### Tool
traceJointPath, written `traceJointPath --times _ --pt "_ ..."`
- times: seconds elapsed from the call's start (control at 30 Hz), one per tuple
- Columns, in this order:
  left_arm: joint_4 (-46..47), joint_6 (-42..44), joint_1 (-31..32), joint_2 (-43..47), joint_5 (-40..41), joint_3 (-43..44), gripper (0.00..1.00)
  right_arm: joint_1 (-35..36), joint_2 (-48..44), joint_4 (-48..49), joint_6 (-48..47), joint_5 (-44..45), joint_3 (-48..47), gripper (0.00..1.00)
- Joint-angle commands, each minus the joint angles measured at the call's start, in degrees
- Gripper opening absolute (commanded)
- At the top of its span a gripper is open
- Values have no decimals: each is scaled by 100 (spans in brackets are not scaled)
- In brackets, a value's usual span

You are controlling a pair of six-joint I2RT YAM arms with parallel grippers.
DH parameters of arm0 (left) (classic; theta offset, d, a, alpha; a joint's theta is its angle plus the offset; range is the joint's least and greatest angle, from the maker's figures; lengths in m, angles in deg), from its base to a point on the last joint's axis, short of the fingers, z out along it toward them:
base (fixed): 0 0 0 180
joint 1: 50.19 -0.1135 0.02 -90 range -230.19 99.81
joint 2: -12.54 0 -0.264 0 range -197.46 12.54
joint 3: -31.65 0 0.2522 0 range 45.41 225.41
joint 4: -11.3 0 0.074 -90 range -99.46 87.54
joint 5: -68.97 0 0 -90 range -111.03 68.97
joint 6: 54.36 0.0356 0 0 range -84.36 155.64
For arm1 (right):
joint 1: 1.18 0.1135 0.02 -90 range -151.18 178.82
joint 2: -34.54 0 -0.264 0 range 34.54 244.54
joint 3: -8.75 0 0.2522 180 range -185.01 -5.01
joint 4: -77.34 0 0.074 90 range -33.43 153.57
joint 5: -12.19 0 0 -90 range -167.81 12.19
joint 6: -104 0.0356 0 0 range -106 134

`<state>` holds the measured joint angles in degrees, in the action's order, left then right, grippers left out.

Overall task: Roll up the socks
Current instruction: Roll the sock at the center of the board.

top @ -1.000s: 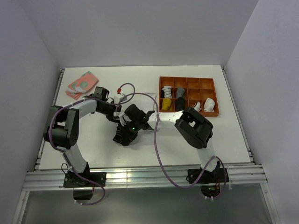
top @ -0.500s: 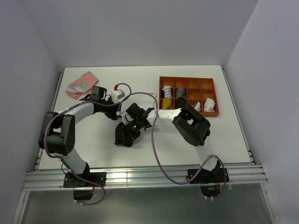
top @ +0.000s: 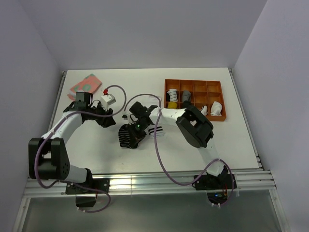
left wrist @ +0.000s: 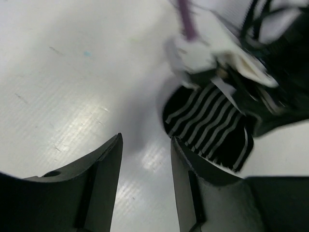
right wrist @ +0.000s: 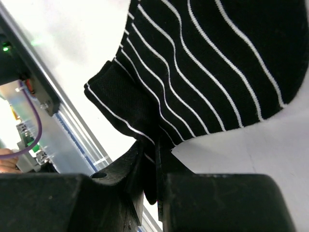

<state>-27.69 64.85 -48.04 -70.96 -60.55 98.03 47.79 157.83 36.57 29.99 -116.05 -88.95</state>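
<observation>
The black sock with thin white stripes (top: 128, 137) (right wrist: 207, 63) lies bunched on the white table, near its middle. My right gripper (top: 137, 126) (right wrist: 154, 151) is shut on a fold at its edge. A white sock with black bands (top: 157, 132) lies partly under the right arm. The pink and teal sock (top: 86, 83) lies flat at the far left. My left gripper (top: 107, 120) (left wrist: 145, 147) stands open just left of the striped sock (left wrist: 207, 123), with only bare table between its fingers.
An orange compartment tray (top: 217, 86) at the right holds several rolled socks. Purple cables loop over the table between the two arms. The table's near edge is a metal rail (top: 145, 181).
My left gripper has opened and drawn back to the left, away from the striped sock. The right gripper keeps its hold and has shifted slightly toward the far side.
</observation>
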Motion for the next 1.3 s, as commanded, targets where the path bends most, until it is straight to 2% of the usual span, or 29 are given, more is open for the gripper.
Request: traceJointPath --times 0.0,0.17,0.23,0.4,0.77,1.27 --pt "-560 1058 31 598 -423 -243 51 -81 275 -690 -227 660 -368 16" --pt "-1456 2166 223 835 -653 -445 54 -72 398 -1122 -342 774 -816 16" --pt "-1458 2255 390 923 -478 -577 55 -81 424 -1184 -342 783 -869 17" --pt "-915 2001 1347 1327 -20 -1183 57 -63 468 -1228 -316 792 -896 17" --pt "-219 1412 2104 1144 349 -1298 58 -72 512 -1158 -316 765 -764 17" --pt "168 1219 2290 423 622 -1246 54 -72 486 -1158 -360 739 -747 17"
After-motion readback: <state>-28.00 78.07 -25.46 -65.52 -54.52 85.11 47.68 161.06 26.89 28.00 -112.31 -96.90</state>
